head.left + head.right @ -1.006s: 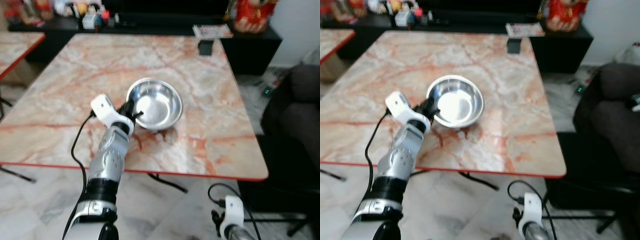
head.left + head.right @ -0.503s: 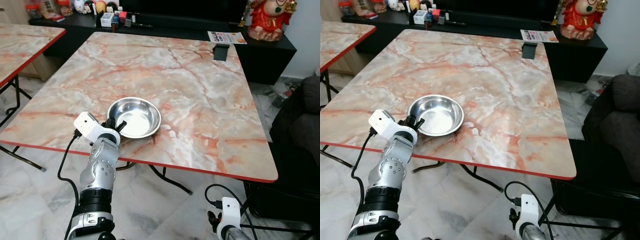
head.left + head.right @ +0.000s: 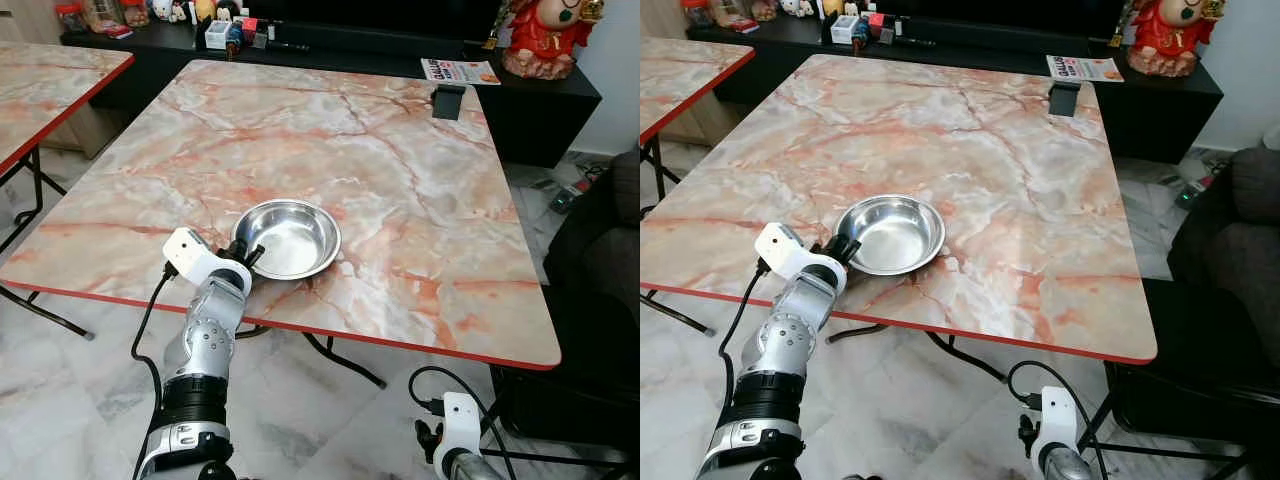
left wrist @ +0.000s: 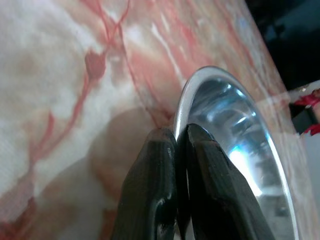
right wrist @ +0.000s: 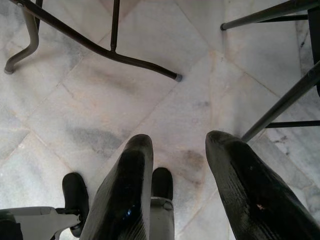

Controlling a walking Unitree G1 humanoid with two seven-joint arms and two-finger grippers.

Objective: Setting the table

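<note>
At the bottom right of the frame the right claw (image 5: 175, 200) hangs low over the floor (image 5: 150, 100), its two fingers spread wide and holding nothing. It looks like it is just resting.

In the lower left, the left claw (image 3: 247, 258) is squeezed tight on the near rim of the shiny metal bowl (image 3: 290, 238). One finger (image 4: 157, 185) sits outside the rim and one inside, so the bowl cannot slip. The bowl sits on the marble counter (image 3: 400, 170), close to its near edge, in the middle of the frame. I think the claw pinches the thin rim because the bowl is too wide to grab whole.

A small dark thing (image 3: 447, 102) stands at the counter's far right edge, at the upper right.
</note>
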